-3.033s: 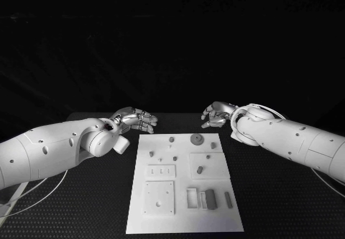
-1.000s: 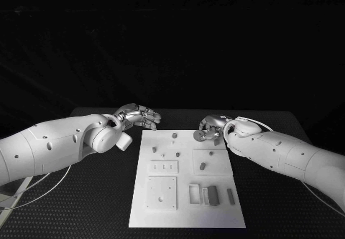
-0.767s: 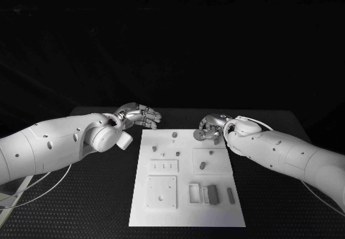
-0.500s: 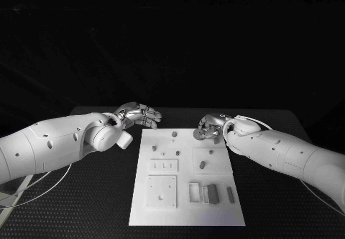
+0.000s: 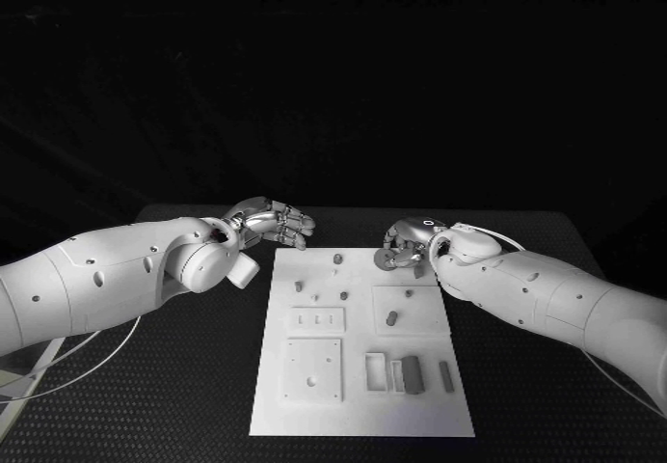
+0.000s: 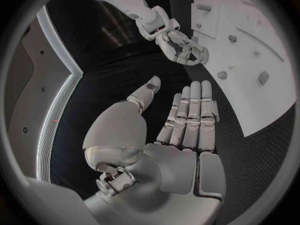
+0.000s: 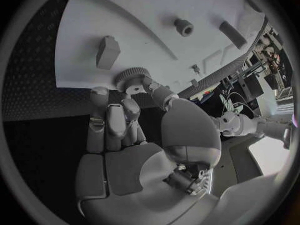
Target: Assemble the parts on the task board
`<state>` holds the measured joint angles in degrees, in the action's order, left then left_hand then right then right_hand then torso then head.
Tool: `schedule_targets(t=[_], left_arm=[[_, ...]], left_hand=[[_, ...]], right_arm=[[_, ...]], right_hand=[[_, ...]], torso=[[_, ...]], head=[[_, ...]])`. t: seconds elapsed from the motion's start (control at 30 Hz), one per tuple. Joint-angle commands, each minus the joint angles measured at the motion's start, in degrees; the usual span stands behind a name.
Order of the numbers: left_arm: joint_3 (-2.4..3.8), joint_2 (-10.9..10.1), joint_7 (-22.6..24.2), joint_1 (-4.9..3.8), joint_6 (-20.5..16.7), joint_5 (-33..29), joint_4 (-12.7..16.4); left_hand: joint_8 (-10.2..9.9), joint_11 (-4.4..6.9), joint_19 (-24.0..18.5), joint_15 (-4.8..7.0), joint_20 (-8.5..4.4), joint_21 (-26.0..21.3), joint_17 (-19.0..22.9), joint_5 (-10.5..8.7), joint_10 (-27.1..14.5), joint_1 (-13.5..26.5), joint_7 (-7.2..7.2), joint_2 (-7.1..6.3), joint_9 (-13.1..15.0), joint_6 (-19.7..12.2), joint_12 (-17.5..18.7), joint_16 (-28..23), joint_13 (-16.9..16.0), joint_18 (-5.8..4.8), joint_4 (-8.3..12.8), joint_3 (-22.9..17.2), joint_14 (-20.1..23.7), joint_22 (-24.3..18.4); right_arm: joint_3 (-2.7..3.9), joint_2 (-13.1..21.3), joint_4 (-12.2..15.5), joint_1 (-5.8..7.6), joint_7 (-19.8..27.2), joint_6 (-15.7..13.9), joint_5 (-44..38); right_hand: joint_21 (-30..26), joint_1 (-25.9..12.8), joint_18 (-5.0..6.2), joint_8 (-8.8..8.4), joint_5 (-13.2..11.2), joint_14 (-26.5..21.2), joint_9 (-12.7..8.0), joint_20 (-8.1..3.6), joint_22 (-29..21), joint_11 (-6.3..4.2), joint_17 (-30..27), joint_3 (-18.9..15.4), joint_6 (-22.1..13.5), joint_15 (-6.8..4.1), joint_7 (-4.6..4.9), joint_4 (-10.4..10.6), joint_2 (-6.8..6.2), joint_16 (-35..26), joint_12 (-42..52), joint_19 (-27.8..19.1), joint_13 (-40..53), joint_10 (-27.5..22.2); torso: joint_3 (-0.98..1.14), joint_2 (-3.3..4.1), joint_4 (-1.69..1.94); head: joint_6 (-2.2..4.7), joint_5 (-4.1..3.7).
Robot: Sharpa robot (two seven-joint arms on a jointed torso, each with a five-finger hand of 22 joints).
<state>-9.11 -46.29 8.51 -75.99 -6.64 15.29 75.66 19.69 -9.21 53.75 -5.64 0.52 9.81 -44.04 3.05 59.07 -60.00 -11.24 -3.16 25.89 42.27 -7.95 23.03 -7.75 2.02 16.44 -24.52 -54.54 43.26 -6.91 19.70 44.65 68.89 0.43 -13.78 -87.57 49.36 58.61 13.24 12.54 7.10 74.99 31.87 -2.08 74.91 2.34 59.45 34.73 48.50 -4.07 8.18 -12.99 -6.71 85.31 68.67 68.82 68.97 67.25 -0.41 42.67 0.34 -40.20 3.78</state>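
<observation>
The white board (image 5: 361, 338) lies in the middle of the black table (image 5: 181, 386), its short far edge toward the two hands. The right hand (image 5: 405, 243) sits at the board's far right corner with its fingers curled around a round toothed gear (image 7: 131, 78) — the thumb and fingertips pinch its rim just above the board surface. Beside the gear, near the same far edge, a small block (image 7: 107, 51) stands upright, and a short peg (image 5: 338, 259) stands further along that edge.

The left hand (image 5: 273, 224) hovers over the table just off the board's far left corner; its fingers (image 6: 190, 110) lie straight and close together, thumb apart, holding nothing. Toward the board's near edge lie square plates (image 5: 313, 369) and — at the near right — a few bar-shaped pieces (image 5: 409, 373).
</observation>
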Motion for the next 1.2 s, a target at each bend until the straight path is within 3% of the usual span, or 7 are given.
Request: schedule_targets(t=[0.03, 0.47, 0.63, 0.7, 1.2], left_arm=[[0.03, 0.0, 0.5, -0.03, 0.7, 0.2, 0.2], [0.03, -0.6, 0.4, -0.05, 0.6, 0.2, 1.0], [0.03, -0.5, 0.4, -0.05, 0.7, 0.2, 1.0], [0.03, -0.5, 0.4, -0.05, 0.7, 0.2, 1.1], [0.03, -0.9, 0.3, -0.05, 0.8, 0.3, 1.0]], left_hand=[[0.2, -0.46, -0.1, -0.18, -0.35, -0.3, -0.1, -0.22, 0.0, -0.2, -1.21, -0.18, -0.1, -0.4, 0.2, -0.2, 0.0, 0.17, -0.1, 0.3, -0.2, 0.0], [0.2, -0.45, -0.1, -0.18, -0.35, -0.4, -0.1, -0.22, 0.0, -0.2, -1.21, -0.21, -0.1, -0.4, 0.3, -0.3, 0.0, 0.17, -0.1, 0.3, -0.2, 0.0], [0.2, -0.45, -0.1, -0.18, -0.35, -0.4, -0.1, -0.22, 0.0, -0.2, -1.21, -0.22, -0.1, -0.4, 0.3, -0.3, 0.0, 0.17, -0.1, 0.3, -0.2, 0.0], [0.2, -0.45, -0.1, -0.18, -0.35, -0.4, -0.2, -0.22, 0.0, -0.2, -1.21, -0.24, -0.1, -0.4, 0.3, -0.3, 0.0, 0.17, -0.1, 0.3, -0.2, 0.0], [0.2, -0.46, -0.1, -0.18, -0.35, -0.4, -0.2, -0.22, 0.0, -0.2, -1.2, -0.27, -0.1, -0.4, 0.3, -0.4, 0.0, 0.16, -0.1, 0.4, -0.2, 0.0]], right_arm=[[-0.34, -0.2, -0.2, -0.56, -1.7, 1.4, -3.0], [-0.46, 0.5, 0.1, -0.56, -2.7, 1.4, -5.2], [-1.16, 0.3, -0.1, -0.57, -2.7, 1.2, -5.6], [-1.42, 0.3, -0.2, -0.62, -2.6, 0.9, -5.6], [-1.82, 0.1, -0.5, -1.31, -2.6, 1.2, -6.3]], right_hand=[[0.3, 0.6, 1.76, 0.14, 0.1, -0.1, -0.1, -0.02, 1.2, 0.06, 0.0, 0.0, 1.2, 0.34, 0.7, -0.4, 0.13, 0.3, 0.2, -0.5, -0.1, -0.3], [0.3, 1.1, 1.76, -0.07, 0.1, -0.1, -0.2, -0.03, 1.2, 0.12, -0.3, 0.1, 0.9, 0.39, 0.77, -1.2, -0.33, 0.3, 0.1, -0.5, -0.5, -0.2], [0.3, 1.2, 1.76, -0.08, 0.1, -0.1, -0.2, -0.02, 1.2, 0.16, -0.3, 0.1, 0.9, 0.43, 0.79, -1.5, -0.74, 0.3, -0.1, -0.4, -0.7, -0.3], [0.3, 1.3, 1.76, -0.05, 0.1, -0.1, -0.2, -0.02, 1.2, 0.15, -0.4, 0.2, 1.0, 0.43, 0.78, -1.6, -0.69, 0.3, -0.1, -0.4, -0.7, -0.3], [0.3, 1.3, 1.76, -0.23, 0.1, -0.3, -0.3, 0.09, 1.1, 0.21, -0.9, 0.1, 0.7, 0.47, 0.85, -2.2, -0.88, 0.2, -0.7, -0.5, -1.5, -0.9]], torso=[[0.03, 0.06, 0.02], [0.1, -0.03, -0.18], [0.18, 0.01, -0.26], [0.2, 0.0, -0.14], [0.12, -0.03, -0.09]], head=[[-0.23, -0.03], [-0.92, 0.0], [-0.83, -0.1], [-0.79, -0.18], [-1.0, -0.29]])
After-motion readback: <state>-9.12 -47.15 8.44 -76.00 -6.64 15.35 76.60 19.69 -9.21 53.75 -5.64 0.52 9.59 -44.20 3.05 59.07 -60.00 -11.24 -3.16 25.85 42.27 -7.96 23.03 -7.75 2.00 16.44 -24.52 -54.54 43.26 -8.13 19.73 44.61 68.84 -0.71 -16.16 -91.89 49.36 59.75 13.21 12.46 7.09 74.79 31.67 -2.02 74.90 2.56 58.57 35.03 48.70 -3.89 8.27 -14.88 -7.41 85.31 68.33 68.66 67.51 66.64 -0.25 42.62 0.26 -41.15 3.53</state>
